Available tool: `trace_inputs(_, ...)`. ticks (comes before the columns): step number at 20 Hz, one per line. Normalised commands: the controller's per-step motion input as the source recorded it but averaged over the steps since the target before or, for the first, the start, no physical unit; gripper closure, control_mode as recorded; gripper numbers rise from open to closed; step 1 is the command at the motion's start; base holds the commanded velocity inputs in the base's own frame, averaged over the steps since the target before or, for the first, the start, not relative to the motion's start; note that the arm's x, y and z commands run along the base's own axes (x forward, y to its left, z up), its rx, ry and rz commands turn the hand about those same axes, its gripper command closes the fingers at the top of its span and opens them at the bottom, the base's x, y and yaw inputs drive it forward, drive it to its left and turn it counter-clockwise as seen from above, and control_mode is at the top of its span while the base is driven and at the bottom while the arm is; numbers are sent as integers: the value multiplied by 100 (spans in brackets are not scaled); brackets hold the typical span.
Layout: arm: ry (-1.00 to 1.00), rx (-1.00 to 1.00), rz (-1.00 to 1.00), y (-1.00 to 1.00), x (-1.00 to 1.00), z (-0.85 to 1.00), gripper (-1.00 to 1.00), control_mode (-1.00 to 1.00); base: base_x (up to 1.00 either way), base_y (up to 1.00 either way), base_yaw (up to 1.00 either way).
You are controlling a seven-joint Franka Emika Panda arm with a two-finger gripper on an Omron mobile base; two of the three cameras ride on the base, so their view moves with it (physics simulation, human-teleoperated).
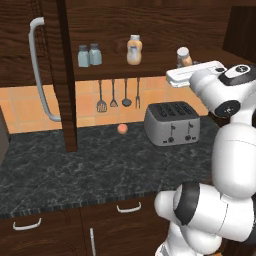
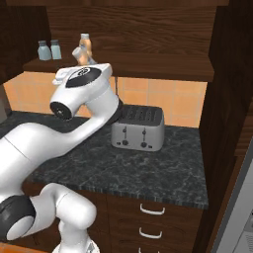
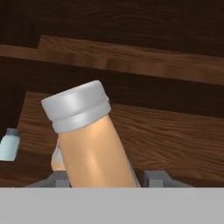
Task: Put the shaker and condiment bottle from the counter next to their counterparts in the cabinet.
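Kitchen wall cabinet, dark wood, door swung open; I see plank shelf carrying two shakers side by side at left, upright bottle near middle. Black veined table below holds toaster, small orange ball to its left. Utensils hang on tiled wall under shelf. Arm raised to shelf level. Claw gripping condiment bottle; bottle tilted, pale cap uppermost, in front of shelf, well apart from upright bottle.

Arm raised, pincer clamped (tilted load).
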Motion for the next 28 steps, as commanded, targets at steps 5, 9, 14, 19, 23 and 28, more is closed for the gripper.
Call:
trace_inputs(5, 4, 0, 7, -4, -8, 74, 100, -100, 0, 0, 0)
trace_inputs(9, 0, 0, 0, -1, 0, 0, 100, -100, 0, 0, 0)
trace_inputs(14, 6, 13, 13, -5, 0, 6, 100, -100, 0, 0, 0)
trace_inputs(19, 6, 14, 18, -14, 0, 29, 100, -100, 0, 0, 0)
trace_inputs(23, 6, 0, 4, 0, 7, 1, 100, -100, 0, 0, 0)
trace_inputs(28, 16, 1, 10, 2, 16, 0, 100, -100, 0, 0, 0)
